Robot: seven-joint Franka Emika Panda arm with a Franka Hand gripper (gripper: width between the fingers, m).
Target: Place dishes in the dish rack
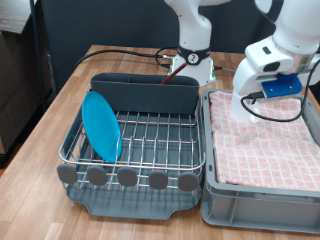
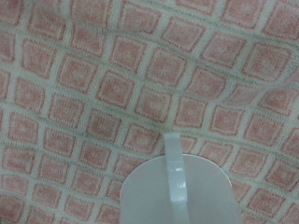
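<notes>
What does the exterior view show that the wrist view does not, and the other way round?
Only the exterior view shows the dish rack with the blue plate standing upright in it, the wooden spoon in the grey caddy, and the arm's tool end above the grey crate. Only the wrist view shows a white mug close up. Both show the pink checked cloth.
</notes>
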